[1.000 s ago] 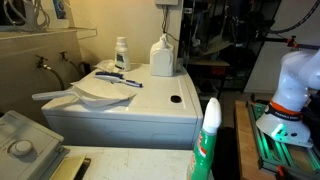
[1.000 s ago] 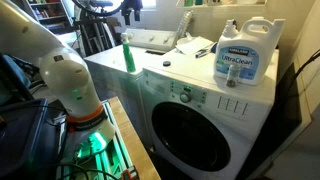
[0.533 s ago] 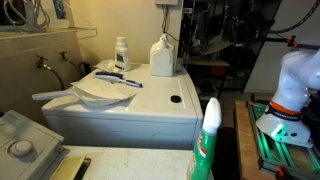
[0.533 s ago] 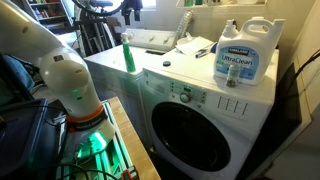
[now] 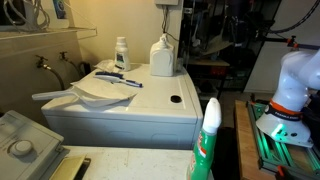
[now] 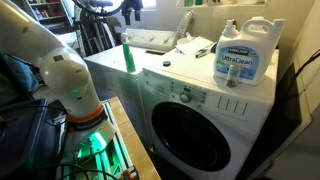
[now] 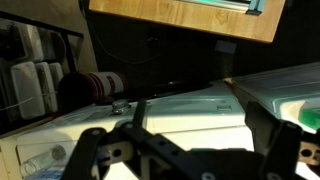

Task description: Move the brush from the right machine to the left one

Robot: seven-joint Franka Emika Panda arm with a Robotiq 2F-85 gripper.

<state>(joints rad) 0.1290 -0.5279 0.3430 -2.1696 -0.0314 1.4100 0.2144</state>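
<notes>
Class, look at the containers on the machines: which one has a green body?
The slim bottle: its body is green, while the big jug is white with a blue label.

the brush (image 5: 120, 80) is slim with a blue handle and lies flat on the white top of a machine (image 5: 125, 118), toward the far half of that top. in an exterior view the front-loading machine (image 6: 205, 125) is white with a round dark door, shut.
</notes>
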